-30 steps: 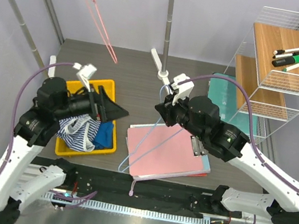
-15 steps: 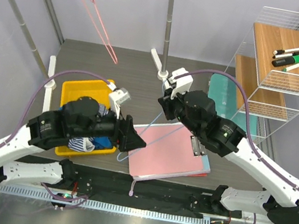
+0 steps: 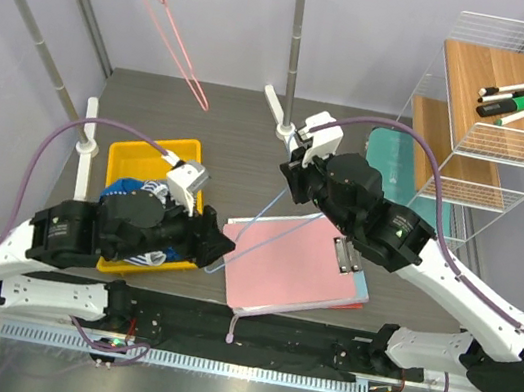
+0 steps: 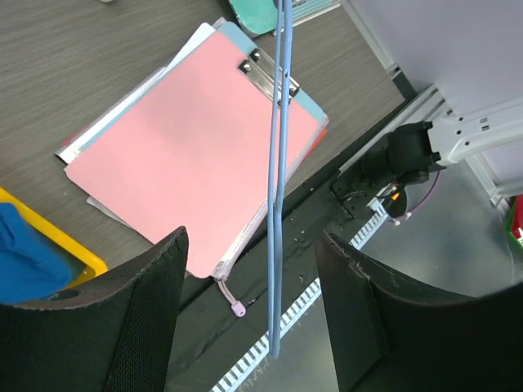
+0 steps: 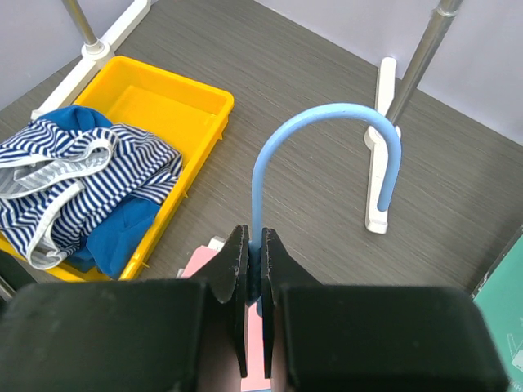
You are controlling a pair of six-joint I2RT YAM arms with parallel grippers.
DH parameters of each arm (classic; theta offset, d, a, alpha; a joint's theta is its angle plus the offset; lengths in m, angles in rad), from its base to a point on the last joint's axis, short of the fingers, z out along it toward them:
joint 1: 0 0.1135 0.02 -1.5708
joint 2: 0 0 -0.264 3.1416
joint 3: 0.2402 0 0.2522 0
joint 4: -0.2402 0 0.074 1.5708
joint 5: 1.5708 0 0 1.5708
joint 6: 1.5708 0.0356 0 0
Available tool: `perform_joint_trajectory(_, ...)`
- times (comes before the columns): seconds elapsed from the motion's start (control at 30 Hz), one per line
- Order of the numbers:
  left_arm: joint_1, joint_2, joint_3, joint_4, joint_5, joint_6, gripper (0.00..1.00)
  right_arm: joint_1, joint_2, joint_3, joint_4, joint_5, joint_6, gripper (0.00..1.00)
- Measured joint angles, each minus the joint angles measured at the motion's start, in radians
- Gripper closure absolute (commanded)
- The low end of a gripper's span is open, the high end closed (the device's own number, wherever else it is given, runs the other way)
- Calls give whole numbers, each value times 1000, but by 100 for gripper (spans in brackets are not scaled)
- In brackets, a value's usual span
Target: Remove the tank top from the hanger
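My right gripper [image 5: 254, 245] is shut on the neck of a bare light-blue hanger [image 5: 327, 114], just below its hook. The hanger [image 3: 255, 225] slants down from my right gripper [image 3: 288, 182] to a low corner over the table's front. My left gripper [image 4: 253, 245] stands open with the hanger's two thin wires [image 4: 278, 163] running between its fingers and touching neither. In the top view my left gripper [image 3: 222, 250] is at that low corner. The blue-and-white striped tank top [image 5: 82, 175] lies crumpled in the yellow bin [image 5: 176, 98], on blue cloth, off the hanger.
A pink folder [image 3: 301, 264] on a clipboard lies under the hanger. The yellow bin [image 3: 133, 148] stands left of it. A clothes rail with a pink hanger [image 3: 174, 33] stands behind, its post [image 3: 291, 59] at centre. A wire shelf [image 3: 503, 96] holds markers at right.
My left arm swung from the bin over to the hanger's low corner, and its jaws have narrowed round the wires. The right arm lifted the hanger slightly.
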Motion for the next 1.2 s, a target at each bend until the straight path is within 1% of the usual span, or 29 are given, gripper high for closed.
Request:
perform_joint_trajectory(0.17,0,-22,-2,1,24,-3,36,0,0,0,-5,19,-2,99)
perform_joint_trajectory(0.27,0,-8,-23,16,69,-5,44,0,5,16,-16,30,-5,99)
perform_joint_trajectory(0.3,-1,-1,-27,15,78,-6,50,0,8,26,-18,33,-7,99)
perform_joint_trajectory(0.33,-1,6,-28,14,83,-7,53,0,12,35,-19,35,-8,99)
perform_joint_trajectory(0.37,-1,13,-28,13,85,-8,60,0,14,42,-18,36,-9,99)
perform_joint_trajectory(0.4,-2,24,-28,11,84,-8,64,0,14,49,-18,37,-10,99)
perform_joint_trajectory(0.43,-2,35,-28,8,82,-11,71,0,14,52,-18,37,-11,99)
perform_joint_trajectory(0.47,-2,41,-28,3,78,-12,82,0,14,56,-19,37,-12,99)
perform_joint_trajectory(0.53,-2,44,-28,-8,62,-22,94,0,14,61,-18,37,-13,99)
perform_joint_trajectory(0.57,-2,43,-28,-12,50,-25,100,0,14,62,-18,38,-13,95)
perform_joint_trajectory(0.6,-2,41,-28,-15,40,-30,100,0,14,62,-18,39,-13,92)
perform_joint_trajectory(0.63,-2,40,-26,-19,32,-29,100,0,14,62,-18,40,-12,84)
perform_joint_trajectory(0.7,-11,42,-10,-27,18,-28,100,0,16,62,-14,40,-8,74)
perform_joint_trajectory(0.73,-14,44,2,-41,5,-32,100,0,16,62,-11,43,-7,59)
perform_joint_trajectory(0.77,-15,47,14,-54,-12,-37,100,0,16,62,-11,47,-4,50)
perform_joint_trajectory(0.8,-13,52,33,-76,-40,-49,100,0,16,62,-10,50,3,40)
perform_joint_trajectory(0.83,-11,57,51,-94,-70,-58,100,0,16,62,-10,58,5,24)
perform_joint_trajectory(0.87,-10,63,75,-116,-104,-71,100,0,16,62,-10,69,11,19)
perform_joint_trajectory(0.9,-9,68,93,-130,-128,-79,100,0,16,61,-9,83,13,17)
perform_joint_trajectory(0.93,-9,71,107,-138,-149,-85,100,0,16,60,-10,93,23,12)
perform_joint_trajectory(1.03,-9,86,154,-173,-215,-106,100,0,13,49,-5,140,31,8)
perform_joint_trajectory(1.2,-8,107,214,-197,-321,-126,100,0,-6,14,-5,212,52,8)
